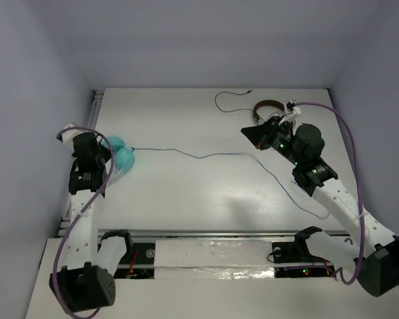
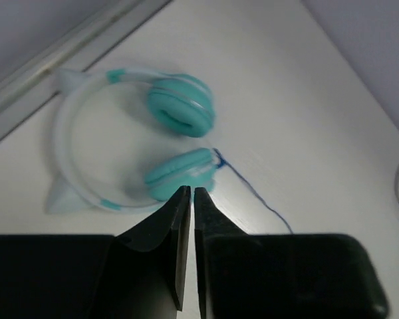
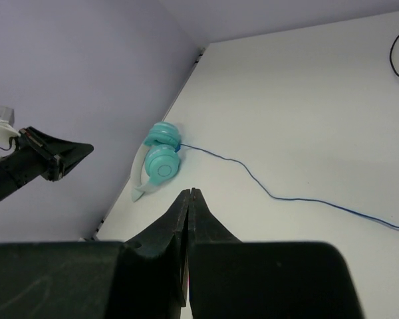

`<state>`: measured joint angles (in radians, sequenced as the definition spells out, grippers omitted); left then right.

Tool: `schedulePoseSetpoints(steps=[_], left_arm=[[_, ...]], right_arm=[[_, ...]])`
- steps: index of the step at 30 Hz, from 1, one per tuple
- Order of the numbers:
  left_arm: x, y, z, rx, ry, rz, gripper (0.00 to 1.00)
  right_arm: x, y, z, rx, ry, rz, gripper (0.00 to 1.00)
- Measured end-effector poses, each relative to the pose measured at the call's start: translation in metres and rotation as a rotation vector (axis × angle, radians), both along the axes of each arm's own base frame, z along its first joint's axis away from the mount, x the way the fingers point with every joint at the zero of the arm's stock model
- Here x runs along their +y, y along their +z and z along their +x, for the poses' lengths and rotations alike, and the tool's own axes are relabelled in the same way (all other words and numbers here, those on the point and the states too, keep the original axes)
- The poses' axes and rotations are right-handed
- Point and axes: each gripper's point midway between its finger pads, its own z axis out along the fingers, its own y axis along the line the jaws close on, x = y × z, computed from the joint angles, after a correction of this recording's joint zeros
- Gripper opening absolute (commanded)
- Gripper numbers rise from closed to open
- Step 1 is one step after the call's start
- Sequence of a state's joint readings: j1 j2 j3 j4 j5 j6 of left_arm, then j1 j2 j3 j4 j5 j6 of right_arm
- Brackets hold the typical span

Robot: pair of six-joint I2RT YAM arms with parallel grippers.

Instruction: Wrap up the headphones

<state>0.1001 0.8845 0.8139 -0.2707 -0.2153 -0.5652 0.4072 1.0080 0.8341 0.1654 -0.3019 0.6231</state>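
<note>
The teal headphones (image 1: pixel 120 155) lie at the table's left edge, with round cups and a white headband (image 2: pixel 63 143). Their thin blue cable (image 1: pixel 213 156) runs loose across the table to the right front. My left gripper (image 1: pixel 105 154) hovers well above the headphones. In the left wrist view its fingertips (image 2: pixel 191 190) are shut and empty, right over the near cup (image 2: pixel 179 174). My right gripper (image 1: pixel 251 133) is raised at the right back, shut and empty (image 3: pixel 191 191). It points towards the far-off headphones (image 3: pixel 161 161) and the cable (image 3: pixel 253 179).
Smaller brown-and-silver headphones (image 1: pixel 267 106) with a black cable (image 1: pixel 227 104) lie at the back right, behind my right arm. A metal rail (image 2: pixel 66 50) runs along the table's left edge beside the teal headphones. Walls close in on the left, back and right.
</note>
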Motion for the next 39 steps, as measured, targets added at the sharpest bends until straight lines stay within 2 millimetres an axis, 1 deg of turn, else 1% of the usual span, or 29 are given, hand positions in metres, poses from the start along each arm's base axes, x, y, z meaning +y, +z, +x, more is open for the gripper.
schedulePoseSetpoints(steps=[2,3,4,6,7,9,13,16,20,26,27,30,33,34,36,37,39], left_arm=[[0.034,-0.020,-0.008,0.058,0.091,-0.012,0.20],[0.050,-0.030,-0.013,0.094,0.137,-0.018,0.34],[0.061,-0.041,-0.018,0.130,0.172,-0.023,0.39],[0.071,-0.059,-0.025,0.192,0.203,-0.037,0.51],[0.072,-0.068,-0.026,0.219,0.205,-0.047,0.63],[0.075,-0.083,-0.030,0.265,0.213,-0.066,0.64],[0.084,-0.107,-0.036,0.342,0.243,-0.109,0.65],[0.087,-0.124,-0.038,0.400,0.252,-0.130,0.66],[0.087,-0.153,-0.041,0.492,0.248,-0.165,0.66],[0.083,-0.191,-0.037,0.588,0.226,-0.223,0.66],[0.084,-0.195,-0.036,0.601,0.228,-0.224,0.66],[0.091,-0.191,-0.022,0.577,0.231,-0.216,0.65],[0.096,-0.195,-0.014,0.576,0.231,-0.212,0.60],[0.096,-0.194,-0.012,0.575,0.230,-0.211,0.57],[0.098,-0.195,-0.010,0.577,0.228,-0.205,0.54],[0.098,-0.195,-0.010,0.577,0.225,-0.203,0.50],[0.096,-0.196,-0.009,0.584,0.219,-0.191,0.48]], right_arm=[[-0.001,-0.001,0.000,0.003,-0.004,-0.001,0.01],[0.000,-0.003,0.000,0.005,-0.004,-0.002,0.07],[0.000,-0.004,0.000,0.009,-0.004,-0.002,0.10],[0.000,-0.007,0.000,0.015,-0.003,-0.006,0.18],[0.000,-0.008,0.000,0.015,-0.003,-0.006,0.27],[0.000,-0.008,0.000,0.016,-0.003,-0.005,0.38],[0.000,-0.008,0.000,0.013,-0.001,-0.008,0.43],[0.000,-0.008,-0.001,0.013,0.005,-0.008,0.47],[0.003,-0.008,-0.004,0.012,0.031,-0.007,0.48],[0.009,-0.010,-0.006,0.011,0.070,-0.006,0.48],[0.010,-0.010,-0.007,0.012,0.077,-0.006,0.48],[0.014,-0.012,-0.009,0.016,0.102,-0.004,0.48],[0.017,-0.015,-0.011,0.023,0.115,-0.006,0.48],[0.017,-0.016,-0.011,0.026,0.117,-0.007,0.48],[0.018,-0.018,-0.012,0.029,0.120,-0.008,0.48],[0.018,-0.018,-0.012,0.029,0.120,-0.008,0.47],[0.018,-0.017,-0.012,0.027,0.121,-0.008,0.47]])
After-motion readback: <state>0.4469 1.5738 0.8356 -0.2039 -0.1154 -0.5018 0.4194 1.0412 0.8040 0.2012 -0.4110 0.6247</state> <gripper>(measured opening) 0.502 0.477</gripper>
